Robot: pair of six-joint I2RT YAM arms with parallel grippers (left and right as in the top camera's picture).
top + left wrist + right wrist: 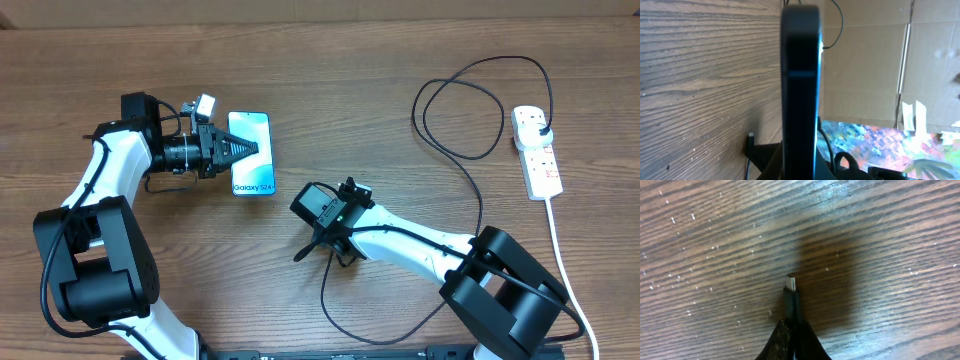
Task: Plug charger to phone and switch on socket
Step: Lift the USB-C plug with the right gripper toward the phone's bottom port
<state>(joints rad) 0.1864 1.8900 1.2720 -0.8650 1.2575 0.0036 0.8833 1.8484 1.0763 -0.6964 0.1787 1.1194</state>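
The phone (pixel 254 176) shows its light blue "Galaxy S24" screen at left centre. My left gripper (pixel 243 150) is shut on it from the left. In the left wrist view the phone (pixel 800 75) stands edge-on as a dark bar between the fingers (pixel 799 172). My right gripper (pixel 301 254) is shut on the charger's connector end, below and right of the phone and apart from it. The silver tip (pixel 790 283) sticks out past the shut fingers (pixel 792 336), just above the wood. The black cable (pixel 470 165) loops back to its plug (pixel 540 127) in the white socket strip (pixel 538 155).
The strip's thick white cord (pixel 565 262) runs down the right side toward the front edge. The charger cable's slack curls near the front edge (pixel 330 300) under my right arm. A cardboard wall (pixel 865 60) stands beyond the table.
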